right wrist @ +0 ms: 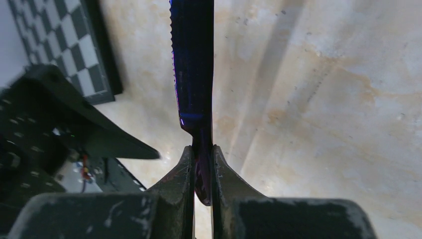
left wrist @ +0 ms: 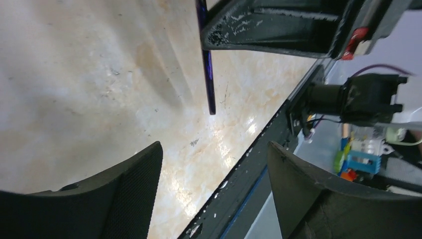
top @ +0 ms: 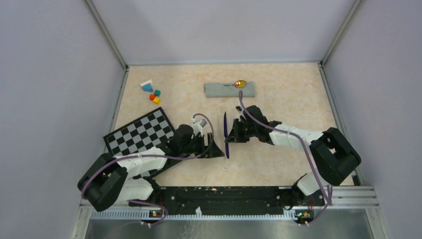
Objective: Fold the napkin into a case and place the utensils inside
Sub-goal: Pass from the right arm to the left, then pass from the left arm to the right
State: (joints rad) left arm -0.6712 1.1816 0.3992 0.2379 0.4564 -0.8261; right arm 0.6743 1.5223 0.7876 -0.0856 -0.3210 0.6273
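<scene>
The case (top: 229, 89) lies folded, well beyond both arms, with the spoon (top: 240, 83) apparently tucked in, its bowl showing. The right fingers (right wrist: 181, 174) are clenched on the dark stick-like utensil (right wrist: 193, 74). The left fingers (left wrist: 134, 184) are released just beside it. That piece is not yet in the case.

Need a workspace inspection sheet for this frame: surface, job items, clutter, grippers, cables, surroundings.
Surface: beige marbled table, lightly scuffed.
Job's things: folded case far centre, spoon bowl at its right part; knife held mid-table.
Clutter: checkered board near left; coloured blocks far left.
Grippers: left gripper open, empty, beside the knife; right gripper shut on the knife.
Cables: purple cables looped along both arms.
Surroundings: grey walls, metal frame.
</scene>
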